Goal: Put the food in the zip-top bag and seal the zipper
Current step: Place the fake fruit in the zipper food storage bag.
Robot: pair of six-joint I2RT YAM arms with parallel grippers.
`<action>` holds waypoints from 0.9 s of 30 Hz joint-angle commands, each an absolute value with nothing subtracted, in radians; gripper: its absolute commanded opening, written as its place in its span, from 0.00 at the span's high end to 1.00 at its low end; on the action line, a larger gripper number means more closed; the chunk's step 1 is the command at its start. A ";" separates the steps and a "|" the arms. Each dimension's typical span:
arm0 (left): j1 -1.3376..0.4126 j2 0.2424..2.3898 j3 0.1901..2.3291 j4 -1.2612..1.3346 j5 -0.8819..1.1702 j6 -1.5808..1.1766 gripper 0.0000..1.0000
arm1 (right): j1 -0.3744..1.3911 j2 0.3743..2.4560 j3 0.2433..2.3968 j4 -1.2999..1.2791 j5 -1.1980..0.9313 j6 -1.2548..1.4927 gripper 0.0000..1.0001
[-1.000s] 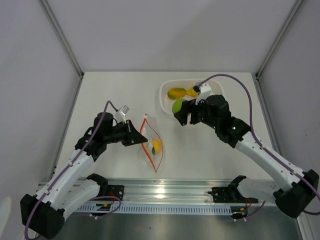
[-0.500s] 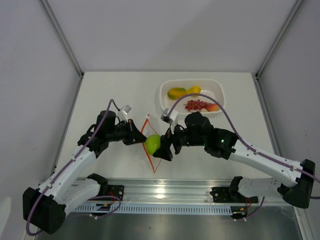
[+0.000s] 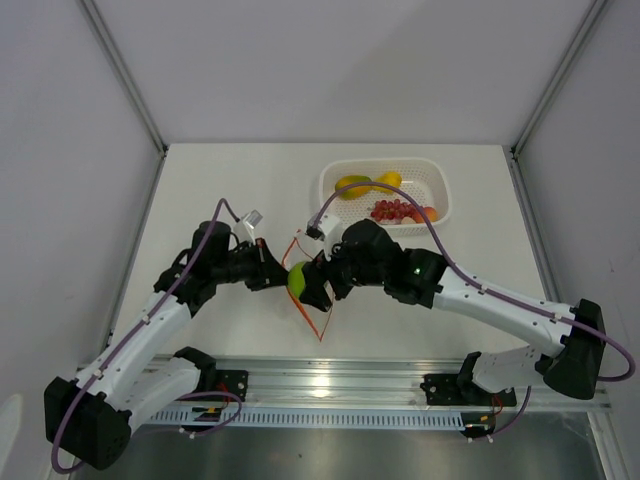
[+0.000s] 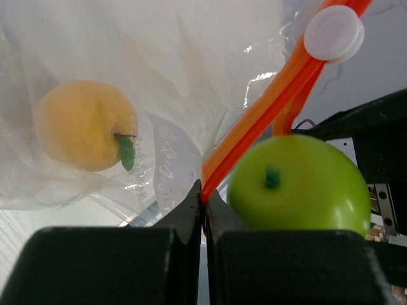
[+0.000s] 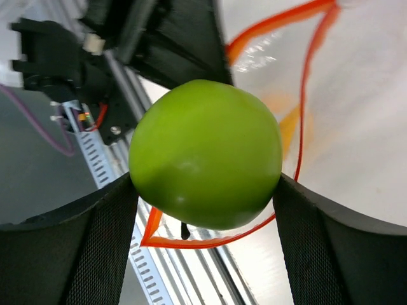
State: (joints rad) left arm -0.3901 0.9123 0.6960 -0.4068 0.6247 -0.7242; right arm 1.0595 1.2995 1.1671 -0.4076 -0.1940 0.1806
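Note:
My left gripper (image 3: pixel 277 274) (image 4: pixel 205 196) is shut on the red-orange zipper (image 4: pixel 267 108) of the clear zip-top bag (image 3: pixel 318 304) (image 4: pixel 172 70) and holds one lip of its mouth up. A yellow fruit (image 4: pixel 86 124) lies inside the bag. My right gripper (image 3: pixel 312 286) (image 5: pixel 205 184) is shut on the green apple (image 3: pixel 297 280) (image 5: pixel 206 152) (image 4: pixel 299 184), right at the open bag mouth (image 5: pixel 304 95) beside the left fingers. The mango (image 3: pixel 352 186), a yellow piece (image 3: pixel 389 180), the grape bunch (image 3: pixel 392 210) and the peach (image 3: pixel 428 213) lie in the basket.
The white perforated basket (image 3: pixel 437 182) stands at the back right of the table. A white zipper slider (image 4: pixel 334 33) sits at the strip's far end. The metal rail (image 3: pixel 330 385) runs along the near edge, close below the bag.
My right arm has carried the green apple from the basket leftward and nearer, to the bag mouth. My left gripper has kept its hold on the zipper, barely moving.

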 commanded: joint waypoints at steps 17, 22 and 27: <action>-0.382 0.853 0.735 -0.414 0.649 -0.710 1.00 | 1.068 1.324 1.216 -0.496 -0.009 0.222 0.52; -0.382 0.854 0.741 -0.405 0.653 -0.719 0.99 | 1.077 1.327 1.207 -0.457 -0.119 0.206 0.56; -0.382 0.854 0.755 -0.411 0.653 -0.723 0.99 | 1.083 1.341 1.212 -0.482 -0.118 0.199 0.40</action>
State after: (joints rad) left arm -0.3893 0.8692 0.7025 -0.4301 0.6308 -0.7250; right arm 1.0729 1.3273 1.1786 -0.4995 -0.0925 0.2089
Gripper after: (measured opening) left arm 0.005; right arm 0.807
